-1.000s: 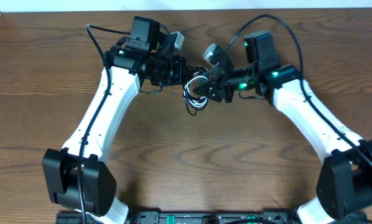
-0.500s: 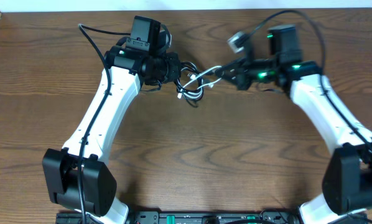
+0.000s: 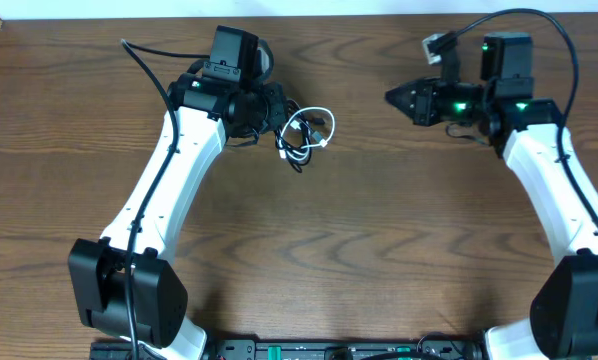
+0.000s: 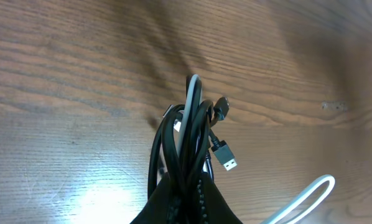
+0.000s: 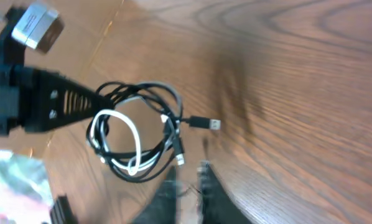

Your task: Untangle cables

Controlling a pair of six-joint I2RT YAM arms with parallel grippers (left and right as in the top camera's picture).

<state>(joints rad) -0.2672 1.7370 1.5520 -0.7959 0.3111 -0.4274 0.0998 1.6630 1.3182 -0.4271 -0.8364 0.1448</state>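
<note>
Overhead view: left gripper [image 3: 277, 112] clamped on the looped black and white cables [image 3: 305, 135]; right gripper [image 3: 391, 97], at their 2 o'clock, well apart, fingers narrowly parted, empty.

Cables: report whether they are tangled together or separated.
Tangled. The black cable and white cable loop through each other in one bundle, clamped in the left pincer.
</note>
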